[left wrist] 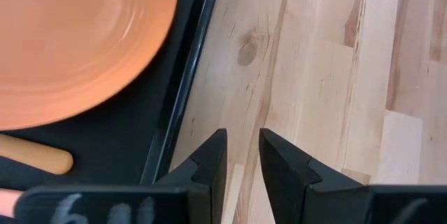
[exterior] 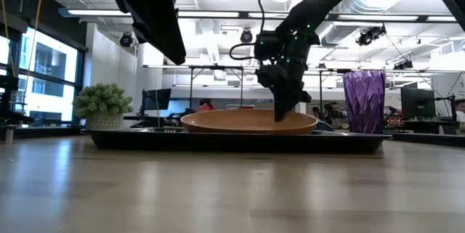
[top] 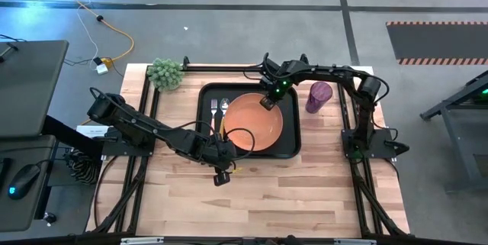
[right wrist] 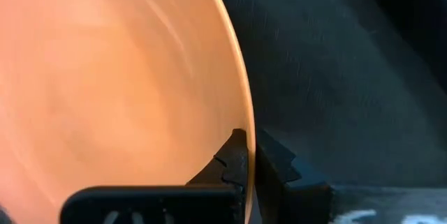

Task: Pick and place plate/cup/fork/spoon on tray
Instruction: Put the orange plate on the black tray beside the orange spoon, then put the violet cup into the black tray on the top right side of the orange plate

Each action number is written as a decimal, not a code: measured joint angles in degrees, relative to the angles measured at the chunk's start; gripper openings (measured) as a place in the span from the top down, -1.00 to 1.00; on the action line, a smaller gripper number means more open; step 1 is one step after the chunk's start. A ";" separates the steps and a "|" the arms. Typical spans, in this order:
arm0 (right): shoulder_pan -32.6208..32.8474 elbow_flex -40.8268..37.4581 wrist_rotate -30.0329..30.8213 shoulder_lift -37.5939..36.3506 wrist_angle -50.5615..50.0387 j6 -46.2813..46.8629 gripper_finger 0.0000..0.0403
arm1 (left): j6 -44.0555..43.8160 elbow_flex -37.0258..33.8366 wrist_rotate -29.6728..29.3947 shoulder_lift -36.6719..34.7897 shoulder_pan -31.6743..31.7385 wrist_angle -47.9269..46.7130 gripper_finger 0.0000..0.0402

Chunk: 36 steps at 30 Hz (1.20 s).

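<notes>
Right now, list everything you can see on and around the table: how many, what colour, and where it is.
tray: one, black, middle of the table toward the far edge
plate: one, orange, lying on the tray
fork: one, silver tines, on the tray beside the plate
spoon: one, silver bowl, on the tray between fork and plate
cup: one, purple, upright on the table beside the tray
plant: one, green, far corner of the table
table: one, light wood
left gripper: one, dark, above the table by the tray's near edge, fingers slightly apart, holding nothing
right gripper: one, dark, clamped on the plate's rim
</notes>
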 joint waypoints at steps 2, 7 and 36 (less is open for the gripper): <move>0.18 0.00 1.06 0.22 0.47 0.12 1.00 | -0.01 0.00 0.00 0.00 0.00 0.01 0.62; 0.06 0.00 1.12 0.22 0.59 0.22 1.00 | -0.01 0.00 0.00 0.00 0.00 -0.02 0.62; -0.06 0.09 4.12 0.25 4.46 -1.39 0.69 | -0.01 0.00 0.02 0.00 0.00 -0.02 0.62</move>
